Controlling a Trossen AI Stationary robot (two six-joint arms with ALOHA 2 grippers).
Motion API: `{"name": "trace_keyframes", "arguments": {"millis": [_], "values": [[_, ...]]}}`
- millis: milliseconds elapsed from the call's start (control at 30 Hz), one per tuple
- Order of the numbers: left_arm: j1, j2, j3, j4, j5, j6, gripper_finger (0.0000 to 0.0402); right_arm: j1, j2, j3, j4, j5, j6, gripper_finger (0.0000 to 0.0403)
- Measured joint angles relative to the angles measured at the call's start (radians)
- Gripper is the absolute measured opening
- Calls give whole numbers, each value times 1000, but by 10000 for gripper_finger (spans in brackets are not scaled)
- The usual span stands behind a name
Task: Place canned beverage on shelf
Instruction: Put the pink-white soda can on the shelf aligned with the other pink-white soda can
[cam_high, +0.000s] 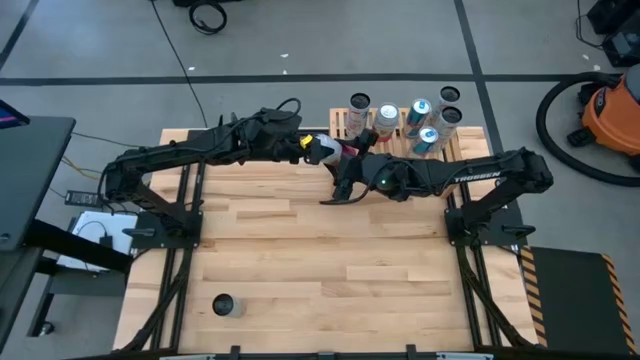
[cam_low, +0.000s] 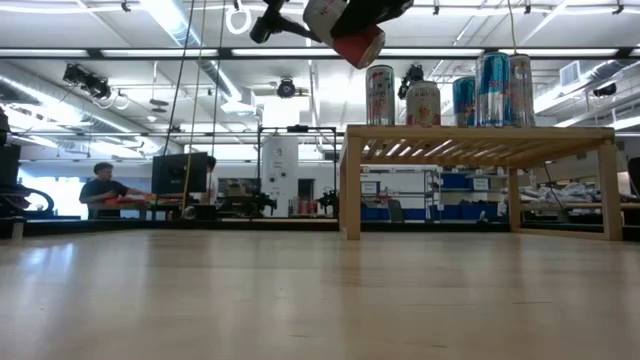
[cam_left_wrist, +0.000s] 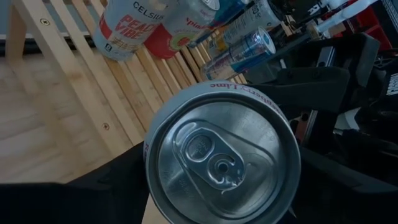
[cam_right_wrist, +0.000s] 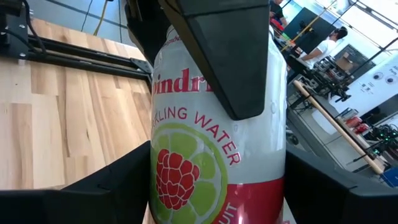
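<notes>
A white can (cam_high: 328, 150) with a raspberry-lime label and a red base is held high over the table's far middle, just left of the shelf. It also shows in the low view (cam_low: 345, 30). My left gripper (cam_high: 312, 146) is open. My right gripper (cam_high: 345, 175) is at the can, and its fingers stand on either side of the can's lower half (cam_right_wrist: 217, 174). The shelf (cam_high: 400, 135) is a light-wood slatted rack at the far edge with several cans standing on it. My right gripper has the can between its fingers, with one finger (cam_right_wrist: 224, 56) running lengthwise along the label. The can's top end (cam_left_wrist: 221, 165) faces the left wrist. The can is lifted clear and tilted, with its red base (cam_low: 362, 47) pointing down toward the shelf. My right gripper's fingers (cam_right_wrist: 118, 183) flank the can; I cannot tell whether they touch it.
The cans on the shelf (cam_low: 480, 90) take up its middle and right, leaving bare slats (cam_left_wrist: 93, 74) at its left end. A lone dark-topped can (cam_high: 225, 305) stands near the table's near left corner. Bare wood lies between.
</notes>
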Motion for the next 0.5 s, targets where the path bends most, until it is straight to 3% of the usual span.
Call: {"name": "trace_keyframes", "arguments": {"millis": [500], "values": [[0,0,0,-2,0,-2,316,1,0,0,-3,1,7,302]]}}
